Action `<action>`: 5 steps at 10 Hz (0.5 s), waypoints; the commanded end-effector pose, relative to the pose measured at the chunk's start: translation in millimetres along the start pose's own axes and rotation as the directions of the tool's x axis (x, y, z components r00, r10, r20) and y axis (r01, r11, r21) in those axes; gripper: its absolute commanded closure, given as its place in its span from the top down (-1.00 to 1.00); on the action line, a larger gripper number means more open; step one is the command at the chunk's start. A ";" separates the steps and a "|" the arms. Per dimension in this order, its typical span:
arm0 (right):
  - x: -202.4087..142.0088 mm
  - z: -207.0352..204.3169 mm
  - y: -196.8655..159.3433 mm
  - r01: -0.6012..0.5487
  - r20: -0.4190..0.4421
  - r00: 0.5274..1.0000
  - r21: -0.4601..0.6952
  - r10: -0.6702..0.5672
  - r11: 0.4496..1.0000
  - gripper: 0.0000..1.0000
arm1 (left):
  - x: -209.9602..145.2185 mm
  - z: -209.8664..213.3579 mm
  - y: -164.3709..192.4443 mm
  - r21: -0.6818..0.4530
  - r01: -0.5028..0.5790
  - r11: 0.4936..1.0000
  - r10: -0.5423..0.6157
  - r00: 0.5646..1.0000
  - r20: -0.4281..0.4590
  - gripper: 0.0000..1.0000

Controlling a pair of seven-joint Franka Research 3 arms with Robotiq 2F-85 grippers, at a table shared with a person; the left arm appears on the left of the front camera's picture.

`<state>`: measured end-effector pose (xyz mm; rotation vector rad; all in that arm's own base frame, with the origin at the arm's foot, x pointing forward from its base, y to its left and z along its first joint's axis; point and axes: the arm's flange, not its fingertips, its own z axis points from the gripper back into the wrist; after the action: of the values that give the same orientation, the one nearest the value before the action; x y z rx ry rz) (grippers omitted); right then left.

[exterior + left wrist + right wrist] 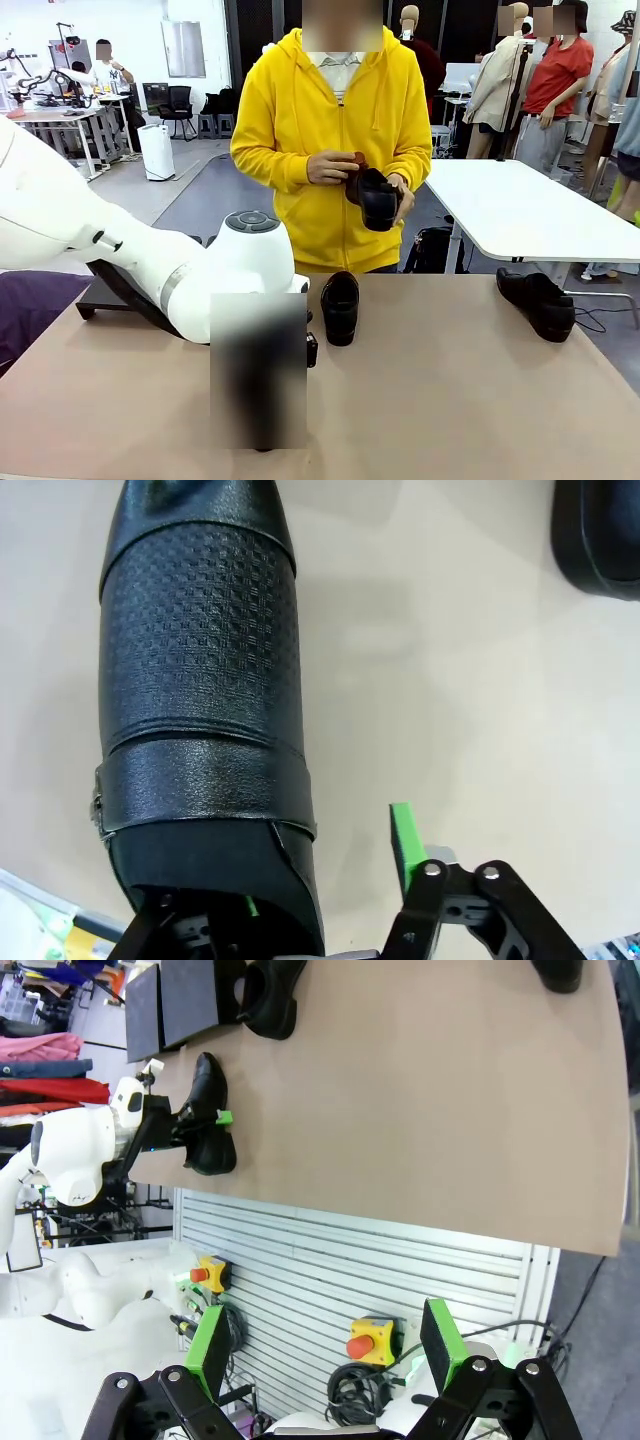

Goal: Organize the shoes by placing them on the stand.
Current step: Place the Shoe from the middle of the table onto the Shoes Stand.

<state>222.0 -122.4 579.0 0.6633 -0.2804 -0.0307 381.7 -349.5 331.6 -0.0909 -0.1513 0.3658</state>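
brown table with a big room of desks behind. the left gripper is over one black shoe, one finger inside it and one green pad outside (a gap shows there), so it is spread. the right gripper hangs past the table edge, fingers wide, holding nothing. a second shoe sits mid table, a third shoe far right. a person in a yellow top holds a fourth shoe. a black stand lies behind the left arm.

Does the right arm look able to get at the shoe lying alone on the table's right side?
Probably yes: the right gripper hangs open beyond the table's edge, nothing held, and bare tabletop lies between it and that shoe.
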 end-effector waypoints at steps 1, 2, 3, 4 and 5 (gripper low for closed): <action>0.0 3.1 1.1 -0.001 -0.005 1.000 -0.007 0.001 1.000 1.00 | 0.1 -3.3 -3.6 0.016 -0.012 1.000 0.012 1.000 0.018 -1.00; 0.0 3.1 1.1 -0.001 -0.005 1.000 -0.007 0.001 1.000 1.00 | -0.2 -3.1 -3.0 0.012 -0.006 1.000 0.006 1.000 0.008 -1.00; 0.0 3.1 1.1 -0.001 -0.005 1.000 -0.007 0.001 1.000 1.00 | -0.9 -3.4 -3.0 0.017 -0.005 1.000 0.004 1.000 0.008 -1.00; 0.0 3.1 1.1 -0.001 -0.005 1.000 -0.007 0.001 1.000 1.00 | -1.9 -2.0 -3.6 0.024 0.001 1.000 -0.001 1.000 0.008 -1.00; 0.0 3.1 1.1 -0.001 -0.005 1.000 -0.007 0.001 1.000 1.00 | -2.9 -2.4 -3.6 0.026 0.008 1.000 -0.008 1.000 0.003 -1.00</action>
<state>222.0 -122.4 579.0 0.6633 -0.2803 -0.0307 381.0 -347.1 334.0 -0.0666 -0.1438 0.3675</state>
